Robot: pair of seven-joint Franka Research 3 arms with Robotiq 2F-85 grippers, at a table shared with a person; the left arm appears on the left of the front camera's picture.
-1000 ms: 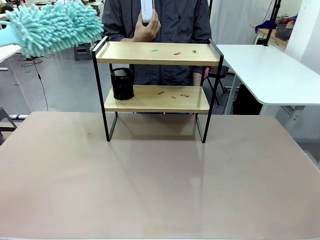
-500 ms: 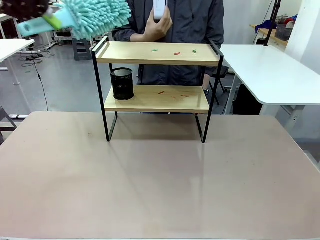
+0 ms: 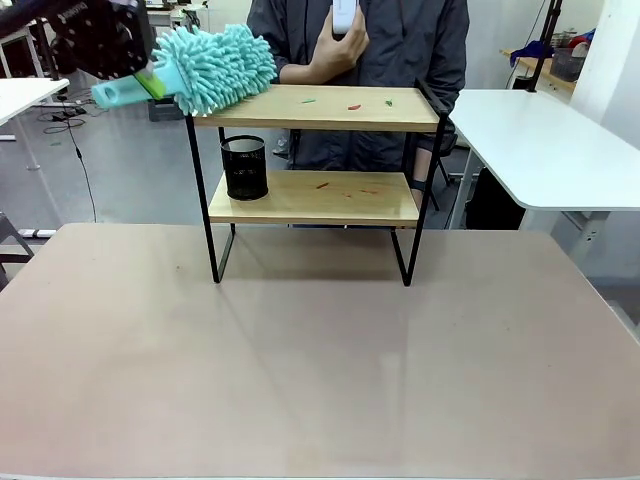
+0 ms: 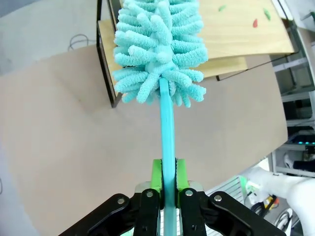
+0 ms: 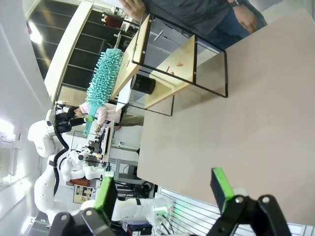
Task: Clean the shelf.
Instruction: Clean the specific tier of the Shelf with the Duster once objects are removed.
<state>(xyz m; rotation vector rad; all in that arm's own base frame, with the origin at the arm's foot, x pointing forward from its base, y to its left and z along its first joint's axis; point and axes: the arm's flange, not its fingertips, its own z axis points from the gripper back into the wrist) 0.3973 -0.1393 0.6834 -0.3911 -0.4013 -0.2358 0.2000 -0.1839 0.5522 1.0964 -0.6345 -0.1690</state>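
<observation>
The shelf [image 3: 315, 107] is sitting under a teal duster [image 3: 215, 68] the left gripper [image 4: 169, 173] is clamping, while the right gripper [image 5: 163, 187] is gaping empty.

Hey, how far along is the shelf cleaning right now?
Done: the left gripper, jaws shut, holds the duster. In hand: its head is at the left end of the shelf top board, so a first sweep looks about to start. Left: coloured bits on top and orange bits on the lower board lie unswept.
</observation>
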